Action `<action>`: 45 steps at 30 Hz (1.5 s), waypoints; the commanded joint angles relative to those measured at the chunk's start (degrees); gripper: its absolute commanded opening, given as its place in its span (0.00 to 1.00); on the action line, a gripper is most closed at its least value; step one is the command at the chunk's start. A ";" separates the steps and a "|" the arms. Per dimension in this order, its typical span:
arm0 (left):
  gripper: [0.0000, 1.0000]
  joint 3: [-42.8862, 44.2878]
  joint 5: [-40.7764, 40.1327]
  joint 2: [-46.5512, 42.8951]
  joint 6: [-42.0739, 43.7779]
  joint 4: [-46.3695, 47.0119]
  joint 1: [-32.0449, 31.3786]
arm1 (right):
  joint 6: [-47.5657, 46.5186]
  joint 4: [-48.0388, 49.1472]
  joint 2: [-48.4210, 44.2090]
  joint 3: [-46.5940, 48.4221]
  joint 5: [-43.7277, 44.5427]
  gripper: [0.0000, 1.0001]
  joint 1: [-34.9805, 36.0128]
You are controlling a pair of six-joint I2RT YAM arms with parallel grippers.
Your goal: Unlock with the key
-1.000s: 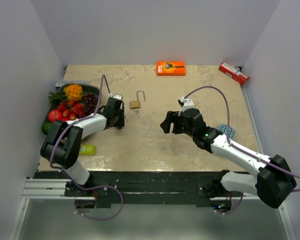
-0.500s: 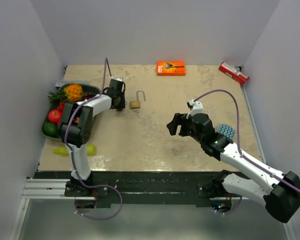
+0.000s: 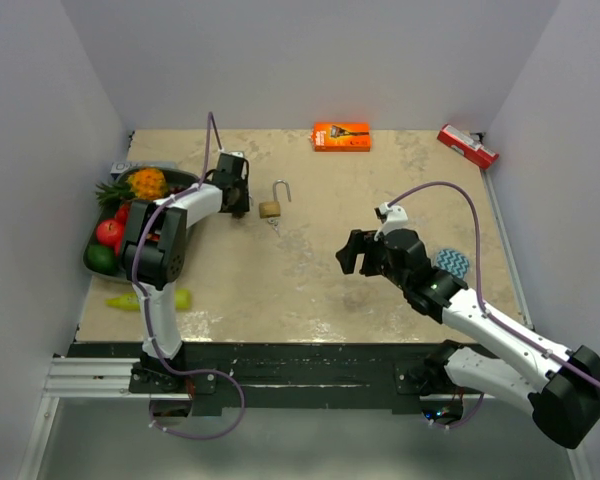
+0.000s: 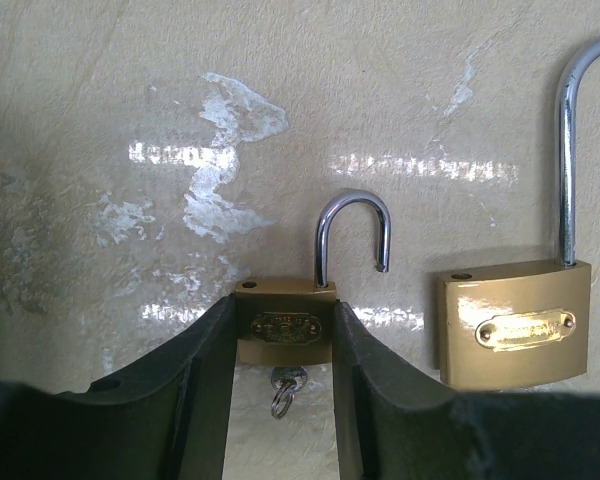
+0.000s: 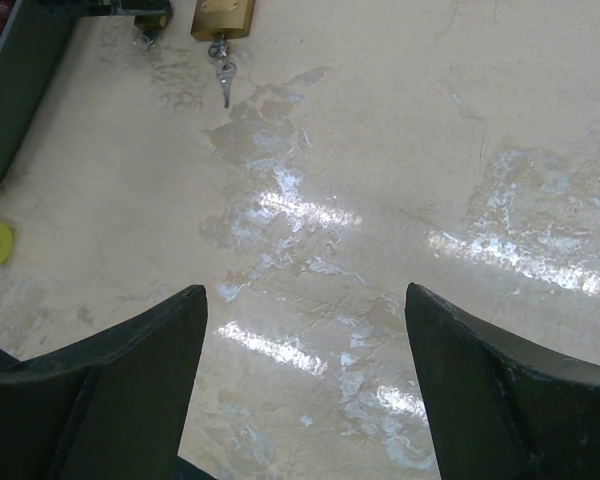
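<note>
In the left wrist view my left gripper (image 4: pixel 283 345) is shut on a small brass padlock (image 4: pixel 283 332). Its shackle (image 4: pixel 352 235) stands open and a key with a ring (image 4: pixel 284 387) sits in its underside. A larger brass padlock (image 4: pixel 515 325) with its shackle open lies just to the right; it also shows in the top view (image 3: pixel 270 208) with its key (image 3: pixel 274 222). In the top view the left gripper (image 3: pixel 238 196) hides the small padlock. My right gripper (image 3: pixel 352 252) is open and empty over bare table, far from both locks.
A bowl of fruit (image 3: pixel 130 215) stands left of the left gripper. An orange box (image 3: pixel 341 136) and a red item (image 3: pixel 467 146) lie at the back. A yellow-green object (image 3: pixel 175 298) lies front left, a blue patterned piece (image 3: pixel 450 262) by the right arm.
The left gripper has moved back from near the table's middle left to beside the large padlock. The right gripper has hardly moved.
</note>
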 commanded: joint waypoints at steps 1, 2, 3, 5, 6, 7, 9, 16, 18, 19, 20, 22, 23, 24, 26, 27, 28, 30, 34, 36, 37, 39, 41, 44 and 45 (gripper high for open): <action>0.47 0.86 -0.17 0.30 0.57 -1.91 0.50 | 0.22 -0.20 -1.21 -0.13 1.81 0.83 -0.20; 0.57 0.95 -0.09 -0.05 0.57 -2.00 0.50 | 0.31 -0.20 -1.30 -0.13 1.81 0.83 -0.20; 0.61 0.95 -0.08 -0.32 0.66 -1.74 0.50 | 0.49 -0.37 -1.56 -0.13 1.73 0.83 -0.20; 0.69 1.04 0.00 -0.84 0.66 -1.65 0.50 | 0.75 -0.29 -1.92 -0.31 1.55 0.83 -0.12; 0.71 1.13 0.09 -1.11 0.75 -1.65 0.50 | 0.84 -0.29 -2.18 -0.31 1.55 0.84 -0.12; 0.74 1.21 0.35 -1.54 0.84 -1.56 0.50 | 0.93 -0.29 -2.27 -0.48 1.64 0.84 -0.20; 0.77 1.30 0.62 -2.33 0.84 -1.38 0.50 | 0.93 -0.11 -2.45 -0.57 1.55 0.84 -0.20; 0.99 -2.55 5.43 -11.28 2.32 5.37 -0.20 | 0.93 3.14 -1.39 -0.49 -0.03 0.87 -1.78; 0.99 -4.31 6.59 -13.40 3.12 8.63 -0.72 | 1.10 4.89 -0.25 -0.40 -2.92 0.87 -2.84; 0.99 -5.10 6.94 -15.94 4.25 9.77 -0.99 | 1.28 5.42 0.19 -0.31 -3.80 0.86 -4.06; 0.99 -5.98 7.03 -17.35 4.87 12.22 -1.43 | 1.46 5.95 0.97 -0.40 -4.59 0.86 -4.77; 0.99 -9.05 8.69 -22.26 7.32 15.91 -2.66 | 1.63 7.44 1.59 -0.40 -6.09 0.86 -6.70; 0.99 -10.55 9.40 -24.38 7.86 20.20 -3.10 | 1.63 7.80 1.94 -0.31 -6.62 0.86 -7.32; 0.99 -13.87 10.71 -26.49 8.22 22.33 -3.45 | 1.63 8.32 2.47 -0.22 -7.49 0.86 -8.63; 0.99 -17.49 13.79 -33.34 8.05 27.85 -3.45 | 1.98 8.76 2.65 -0.22 -8.03 0.86 -9.87; 0.99 -20.99 14.24 -35.71 7.70 29.45 -3.28 | 2.07 8.85 2.65 -0.22 -8.20 0.86 -10.92; 0.99 -22.85 14.85 -40.00 6.82 30.77 -3.19 | 2.33 8.77 2.56 -0.22 -8.29 0.86 -11.36; 1.00 -26.88 14.77 -43.63 5.42 31.84 -1.62 | 2.34 8.33 1.95 0.04 -8.21 0.86 -12.24; 1.00 -31.99 18.18 -52.05 -2.39 28.24 4.44 | 2.42 6.75 -0.94 0.48 -6.28 0.86 -12.77; 1.00 -35.24 19.42 -55.50 -4.08 27.80 6.73 | 2.25 5.70 -2.35 0.74 -5.05 0.86 -12.77; 1.00 -35.69 19.69 -58.91 -4.43 27.01 6.83 | 1.99 5.08 -2.97 0.83 -4.78 0.86 -12.77; 1.00 -35.87 20.04 -61.65 -4.17 22.80 6.83 | 1.55 4.29 -5.25 0.75 -3.73 0.86 -12.86; 1.00 -35.35 21.09 -65.08 -2.51 17.20 6.83 | 0.85 3.93 -7.53 0.66 -3.02 0.86 -12.77; 1.00 -35.52 23.46 -68.60 -0.58 12.18 6.83 | -0.73 3.49 -10.34 0.39 -2.32 0.86 -12.77; 1.00 -35.87 24.25 -69.22 -0.13 11.54 6.83 | -1.17 2.97 -10.97 0.48 -2.32 0.86 -12.86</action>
